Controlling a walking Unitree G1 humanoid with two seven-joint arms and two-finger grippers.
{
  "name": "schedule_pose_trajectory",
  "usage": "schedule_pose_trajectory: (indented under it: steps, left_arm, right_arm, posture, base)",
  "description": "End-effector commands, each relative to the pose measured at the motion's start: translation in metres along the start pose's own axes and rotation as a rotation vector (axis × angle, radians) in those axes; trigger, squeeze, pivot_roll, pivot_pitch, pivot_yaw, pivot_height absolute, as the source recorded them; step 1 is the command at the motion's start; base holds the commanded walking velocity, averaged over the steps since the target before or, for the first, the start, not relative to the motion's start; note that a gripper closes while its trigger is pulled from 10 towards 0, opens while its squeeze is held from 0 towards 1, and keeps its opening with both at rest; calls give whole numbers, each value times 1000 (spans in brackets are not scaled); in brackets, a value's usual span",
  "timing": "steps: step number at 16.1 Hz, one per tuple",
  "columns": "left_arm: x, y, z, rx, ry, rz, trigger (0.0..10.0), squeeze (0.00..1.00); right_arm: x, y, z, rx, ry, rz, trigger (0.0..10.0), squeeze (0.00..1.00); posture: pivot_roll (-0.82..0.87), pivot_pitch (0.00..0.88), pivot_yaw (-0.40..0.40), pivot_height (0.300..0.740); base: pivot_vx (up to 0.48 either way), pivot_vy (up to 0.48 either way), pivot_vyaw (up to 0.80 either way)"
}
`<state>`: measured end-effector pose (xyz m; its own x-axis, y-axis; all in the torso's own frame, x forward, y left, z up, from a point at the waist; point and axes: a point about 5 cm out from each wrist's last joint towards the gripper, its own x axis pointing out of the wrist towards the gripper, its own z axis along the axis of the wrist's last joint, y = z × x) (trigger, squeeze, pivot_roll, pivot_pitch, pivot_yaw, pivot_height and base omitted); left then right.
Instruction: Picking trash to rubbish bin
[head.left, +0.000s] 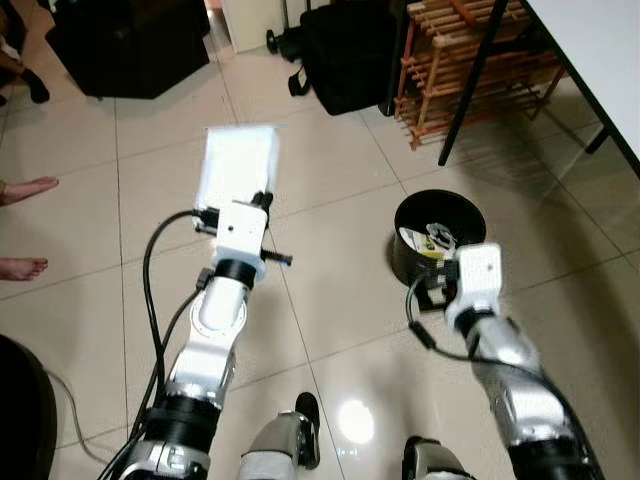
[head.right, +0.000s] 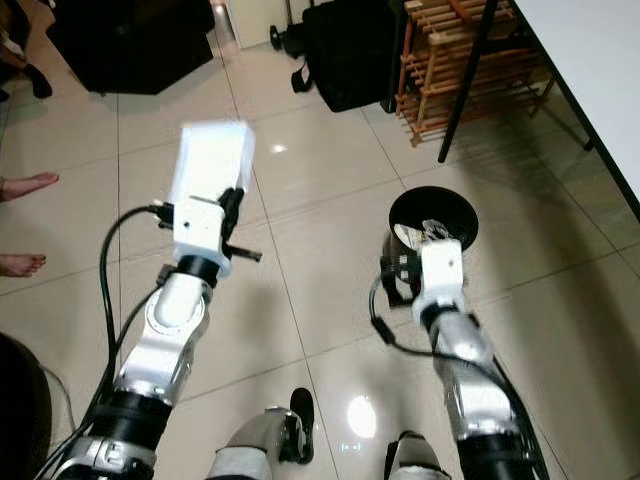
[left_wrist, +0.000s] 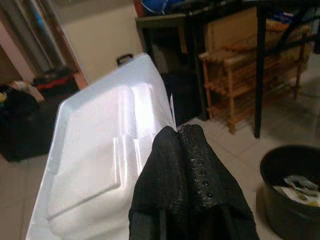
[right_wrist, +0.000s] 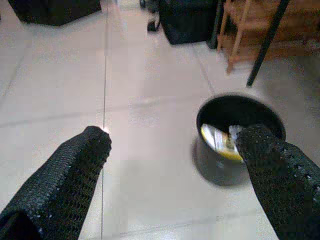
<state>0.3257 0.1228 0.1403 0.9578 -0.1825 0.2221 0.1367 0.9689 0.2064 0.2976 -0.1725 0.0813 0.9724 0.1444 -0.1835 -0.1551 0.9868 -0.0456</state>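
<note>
My left gripper (left_wrist: 180, 137) is shut on the edge of a white foam tray (head.left: 238, 165), held up in the air over the tiled floor; the same foam tray (left_wrist: 100, 165) shows large in the left wrist view. A round black rubbish bin (head.left: 438, 232) stands on the floor to the right, with paper scraps inside it. My right gripper (right_wrist: 175, 145) is open, its fingers (right_wrist: 75, 170) spread wide, and it hovers just in front of the bin (right_wrist: 235, 135), empty.
A wooden rack (head.left: 465, 60) and a black table leg (head.left: 470, 85) stand behind the bin under a white table (head.left: 600, 50). A black bag (head.left: 345, 50) and a dark cabinet (head.left: 130, 45) lie farther back. A person's bare feet (head.left: 25, 225) are at the left edge.
</note>
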Motion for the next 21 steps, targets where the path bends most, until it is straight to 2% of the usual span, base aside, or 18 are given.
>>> schedule_pose_trajectory:
  steps: [1, 6, 8, 10, 13, 16, 18, 19, 21]
  left_arm:
    - [-8, -4, -15, -15, 62, -27, 10000, 0]
    - [-24, -8, -51, -14, 195, -31, 10000, 0]
    - [-40, -12, -79, -16, 325, -62, 10000, 0]
    - [-59, -19, -101, 42, 425, -133, 10000, 0]
    - [-85, -20, -128, 25, 577, -122, 10000, 0]
    - [-100, -21, -140, 21, 655, -133, 10000, 0]
    - [-117, -25, -152, -6, 759, -169, 10000, 0]
    - [-125, -23, -158, 23, 803, -177, 10000, 0]
    - [-132, -18, -161, 22, 831, -157, 10000, 0]
  right_arm:
    - [-5, 1, -19, 6, 51, 4, 10000, 0]
    - [-8, -1, -37, 21, 78, -9, 10000, 0]
    - [-9, -5, -47, 35, 96, -27, 10000, 0]
    - [-11, -7, -57, 34, 126, -32, 10000, 0]
    - [-16, -9, -81, 54, 209, -51, 10000, 0]
    - [-23, -10, -98, 55, 274, -56, 10000, 0]
    - [-31, -14, -115, 57, 348, -100, 10000, 0]
    - [-36, -13, -124, 56, 395, -109, 10000, 0]
    - [-47, -14, -138, 46, 466, -121, 10000, 0]
  posture:
    - [17, 286, 80, 740]
    - [15, 277, 85, 740]
    - [11, 266, 85, 740]
    - [8, 260, 85, 740]
    - [13, 254, 84, 740]
    - [19, 255, 83, 740]
    - [21, 264, 83, 740]
    - [18, 266, 82, 740]
    - [23, 269, 84, 740]
  base:
    - [0, 0, 0]
    - [0, 0, 0]
    - [0, 0, 0]
    - [0, 0, 0]
    - [0, 0, 0]
    - [0, 0, 0]
    - [0, 0, 0]
    - [0, 0, 0]
    - [0, 0, 0]
